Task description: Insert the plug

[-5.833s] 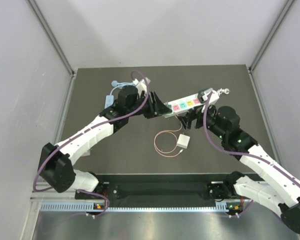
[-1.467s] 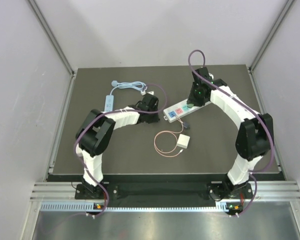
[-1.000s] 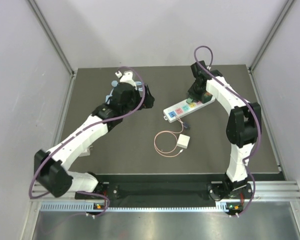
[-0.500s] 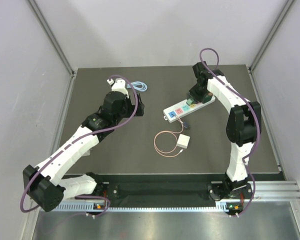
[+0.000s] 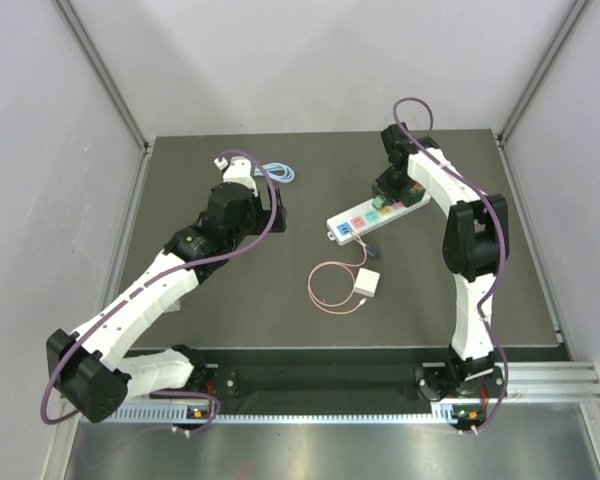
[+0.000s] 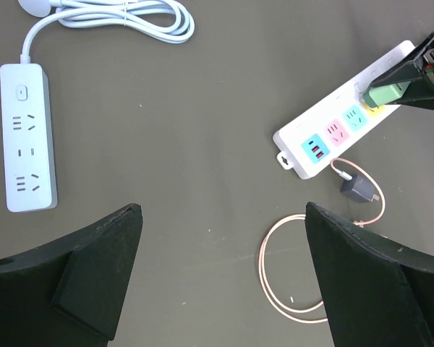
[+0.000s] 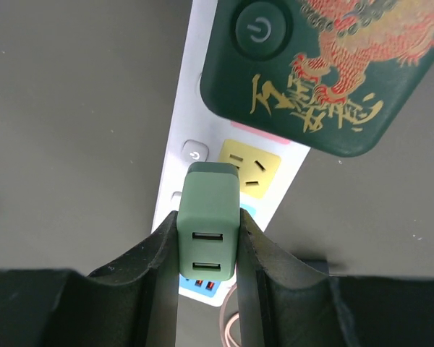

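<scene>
The green plug (image 7: 210, 217), a block with two USB ports, sits between the fingers of my right gripper (image 7: 208, 253), which is shut on it. It hangs over the white power strip (image 7: 175, 181), next to the yellow socket (image 7: 252, 168), hiding the cyan one; I cannot tell whether its pins are in. From above, the strip (image 5: 352, 223) lies diagonally at the table's middle right with my right gripper (image 5: 383, 200) on it. My left gripper (image 5: 273, 212) stands open and empty to the left, high above the mat. In the left wrist view the plug (image 6: 387, 94) shows over the strip (image 6: 333, 137).
A second white power strip (image 6: 27, 148) with its coiled cable (image 6: 116, 14) lies at the far left. A small dark adapter (image 6: 359, 190) on a pink cable loop (image 6: 304, 271) and a white charger (image 5: 367, 284) lie in front of the strip. A dark green dragon-printed panel (image 7: 311, 65) covers the strip's far end.
My left arm has drawn back to the left, away from the strip, and now holds still. The right gripper has moved well down and across, and now holds the plug over the strip.
</scene>
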Controlling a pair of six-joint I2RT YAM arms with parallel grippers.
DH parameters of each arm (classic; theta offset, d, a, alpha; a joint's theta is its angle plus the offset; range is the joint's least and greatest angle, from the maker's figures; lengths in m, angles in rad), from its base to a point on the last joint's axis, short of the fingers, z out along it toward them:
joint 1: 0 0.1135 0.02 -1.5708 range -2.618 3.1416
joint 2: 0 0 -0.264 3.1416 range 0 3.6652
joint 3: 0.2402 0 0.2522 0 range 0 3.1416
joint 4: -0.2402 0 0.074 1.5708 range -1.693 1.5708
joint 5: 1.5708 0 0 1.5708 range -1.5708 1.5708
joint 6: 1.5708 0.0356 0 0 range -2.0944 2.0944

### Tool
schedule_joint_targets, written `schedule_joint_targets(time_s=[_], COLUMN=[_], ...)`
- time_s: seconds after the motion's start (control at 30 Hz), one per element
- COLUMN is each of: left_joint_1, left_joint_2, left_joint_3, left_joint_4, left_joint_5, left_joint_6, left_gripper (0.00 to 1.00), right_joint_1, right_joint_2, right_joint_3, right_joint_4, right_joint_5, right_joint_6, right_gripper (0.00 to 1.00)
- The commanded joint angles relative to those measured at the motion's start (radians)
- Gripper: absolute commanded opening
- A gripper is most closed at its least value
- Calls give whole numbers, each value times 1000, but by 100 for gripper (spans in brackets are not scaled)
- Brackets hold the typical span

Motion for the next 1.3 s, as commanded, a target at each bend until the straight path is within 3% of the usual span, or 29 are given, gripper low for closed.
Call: schedule_joint_targets(time_s=[0.0, 0.97, 1.27], left_joint_1=[0, 2, 2], left_joint_2=[-24, -29, -39], left_joint_3=[-6, -10, -14], left_joint_4=[24, 27, 24], left_joint_5=[-17, 11, -12], left_joint_6=[14, 5, 11], left_gripper=[99, 98, 99], right_joint_1=[-24, -26, -4], right_joint_2=[-7, -36, 24], right_joint_3=[50, -59, -31], right_joint_4=[-26, -18, -24], right_joint_5=[40, 34, 64], right_joint_6=[1, 47, 88], right_gripper=[0, 0, 0])
